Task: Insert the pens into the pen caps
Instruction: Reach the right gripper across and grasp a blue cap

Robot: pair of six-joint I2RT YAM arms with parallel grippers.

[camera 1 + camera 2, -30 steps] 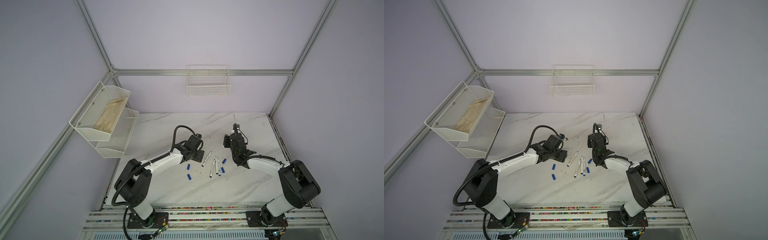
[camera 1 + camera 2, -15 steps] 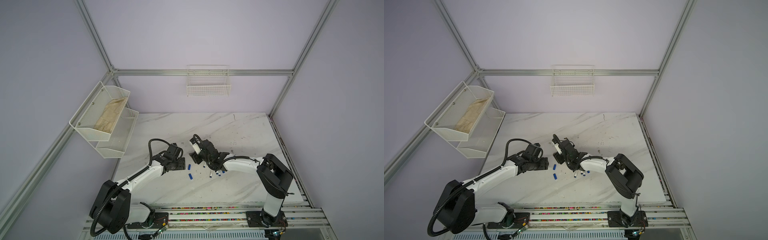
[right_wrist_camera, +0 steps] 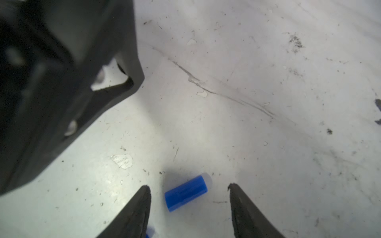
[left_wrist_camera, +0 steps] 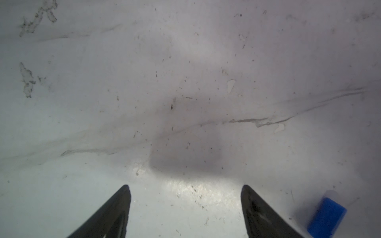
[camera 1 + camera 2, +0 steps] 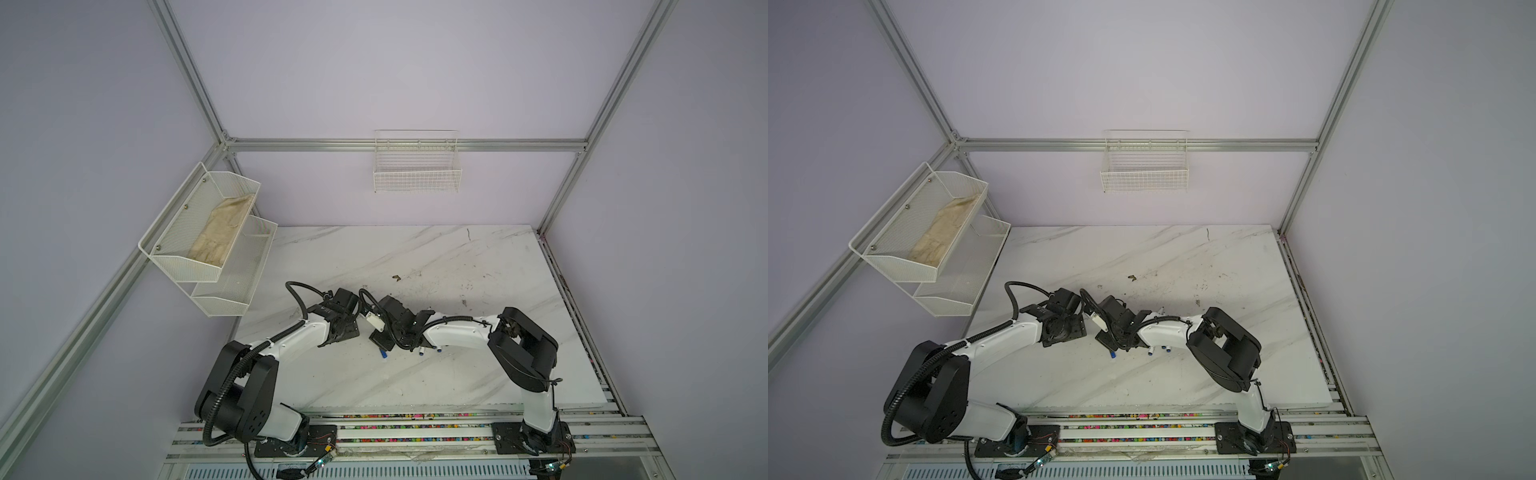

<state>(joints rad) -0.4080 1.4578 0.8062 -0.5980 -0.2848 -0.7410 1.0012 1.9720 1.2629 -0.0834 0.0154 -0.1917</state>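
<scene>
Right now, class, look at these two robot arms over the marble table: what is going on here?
Both arms are bent low over the marble table, and nothing is held yet. The right gripper hangs open with a blue pen cap lying on the table between its fingers, touching neither. The left gripper is open too, over bare table, with a blue cap, perhaps the same one, just outside one finger. The pens are mostly hidden under the right arm.
</scene>
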